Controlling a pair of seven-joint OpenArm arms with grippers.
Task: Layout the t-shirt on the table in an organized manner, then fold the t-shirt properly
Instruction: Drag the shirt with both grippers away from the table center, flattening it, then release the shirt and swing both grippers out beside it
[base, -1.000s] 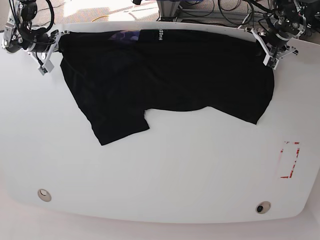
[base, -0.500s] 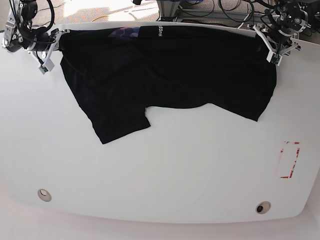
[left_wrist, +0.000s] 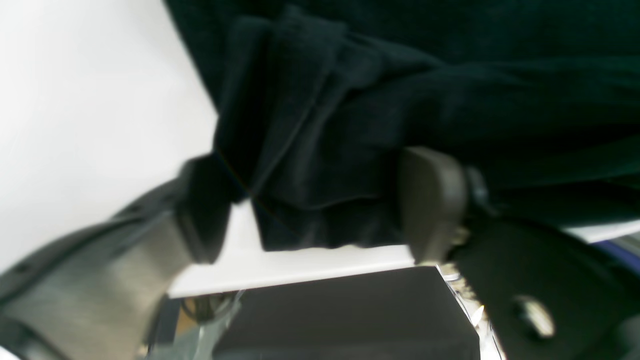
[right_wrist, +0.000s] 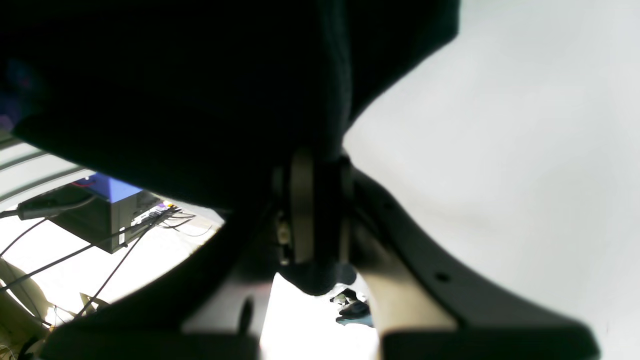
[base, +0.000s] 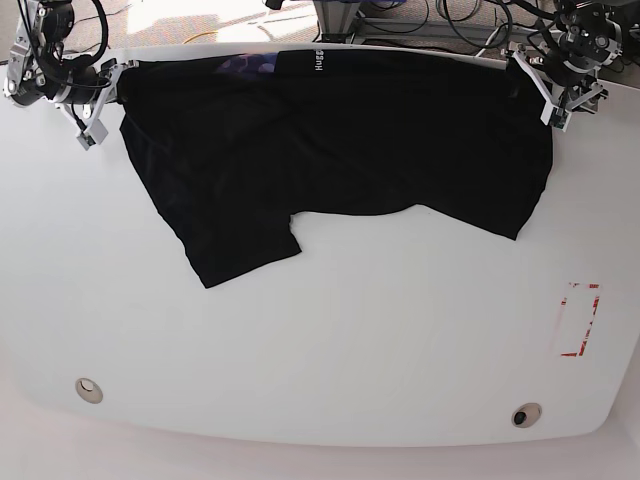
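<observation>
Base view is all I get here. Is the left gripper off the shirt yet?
Observer: The left wrist view shows the left gripper open, shirt bunched between its fingers but not pinched.
Operator: And the right one?
Observer: The right gripper is shut on the shirt's edge.
Operator: Where's that cloth on the left lying?
Observer: At the very edge of the table; its hem stops just short of the rim.

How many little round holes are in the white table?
2. One round hole sits near the table's front left corner in the base view; the other round hole sits near its front right corner. The t-shirt may hide more.
</observation>
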